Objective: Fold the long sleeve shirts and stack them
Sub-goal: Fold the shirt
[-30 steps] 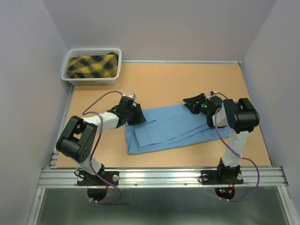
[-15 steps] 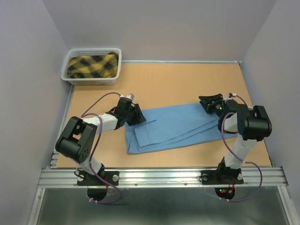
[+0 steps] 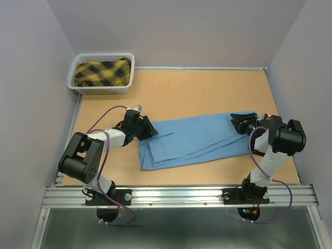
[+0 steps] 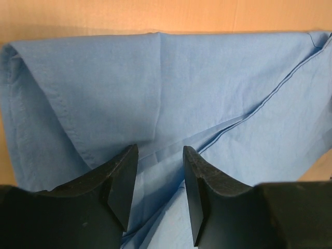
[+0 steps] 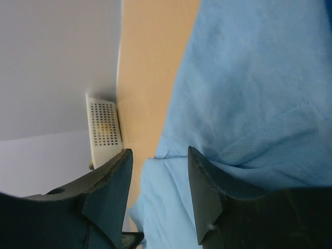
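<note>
— Where does the shirt (image 3: 197, 137) lie?

— Flat on the bench (image 3: 197, 88), folded into a long band. Its long axis runs left to right, with the right end tipped a little farther from the arm bases than the left.

— And the pincers?

— One at each end. The left pincer (image 3: 149, 128) sits at the band's left end, so the cloth stretches away from it to the right. The right pincer (image 3: 239, 121) is over the far right corner, facing back toward the left.

— Gripping anything?

— Not that I can see. In both wrist views the jaws stand apart with blue cloth showing through the gap, and no fold is pinched between them. Whether the fingers (image 4: 122, 176) press on the cloth I cannot tell.

— What does the next move hinge on?

— I'd judge a fold across the length, one end carried over onto the other. Each arm is nearest its own end, so whichever takes hold must travel along that left-right axis, not across it.

— Anything else about?

— A white basket (image 3: 101, 89) in the far left corner holds a yellow-and-black plaid cloth (image 3: 101, 71), well apart from the shirt.
</note>
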You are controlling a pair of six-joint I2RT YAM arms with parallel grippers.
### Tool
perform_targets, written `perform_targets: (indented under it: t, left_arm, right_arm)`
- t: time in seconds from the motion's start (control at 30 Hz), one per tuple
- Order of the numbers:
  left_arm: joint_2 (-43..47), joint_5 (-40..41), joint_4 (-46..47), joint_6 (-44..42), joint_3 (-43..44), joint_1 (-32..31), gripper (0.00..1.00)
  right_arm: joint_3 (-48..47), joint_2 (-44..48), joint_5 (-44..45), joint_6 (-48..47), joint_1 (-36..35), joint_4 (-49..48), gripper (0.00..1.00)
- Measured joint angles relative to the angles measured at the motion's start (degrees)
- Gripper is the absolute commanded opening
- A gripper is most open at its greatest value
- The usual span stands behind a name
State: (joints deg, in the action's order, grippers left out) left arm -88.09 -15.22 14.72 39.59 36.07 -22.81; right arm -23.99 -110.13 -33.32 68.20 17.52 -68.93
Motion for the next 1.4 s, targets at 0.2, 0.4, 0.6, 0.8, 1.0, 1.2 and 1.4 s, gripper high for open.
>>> perform_targets:
  t: [0.2, 0.4, 0.6, 0.8, 1.0, 1.2, 1.4]
  left_arm:
    - [4.59, 0.02, -4.76, -0.85, -0.09, 0.31, 0.55]
    - [13.35, 1.36, -13.64, -7.04, 4.72, -0.02, 0.66]
    - [14.75, 2.91, -17.84, -12.61, 10.14, -0.52, 0.71]
    - [12.39, 3.50, -19.50, -13.44, 10.16, -3.69, 0.72]
    - [3.89, 4.96, -19.28, -13.60, 11.45, -5.20, 0.71]
    - [-5.18, 6.69, -18.08, -13.11, 15.89, -5.09, 0.62]
    - [-8.04, 5.73, -14.51, -10.43, 15.04, -4.76, 0.59]
  right_arm:
    - [0.11, 8.00, -1.55, 0.61, 1.31, 0.52, 0.55]
    - [-0.44, 22.97, -0.02, -5.07, 0.72, 18.01, 0.56]
    - [-9.66, 38.49, 13.42, -21.35, -4.28, 53.09, 0.62]
    - [-13.84, 41.92, 26.60, -30.34, -7.93, 72.89, 0.64]
    - [-14.32, 35.85, 36.65, -32.46, -16.41, 83.60, 0.64]
    - [-17.03, 28.13, 41.55, -32.04, -20.48, 85.70, 0.63]
    - [-25.57, 18.62, 42.95, -34.69, -20.76, 84.61, 0.63]
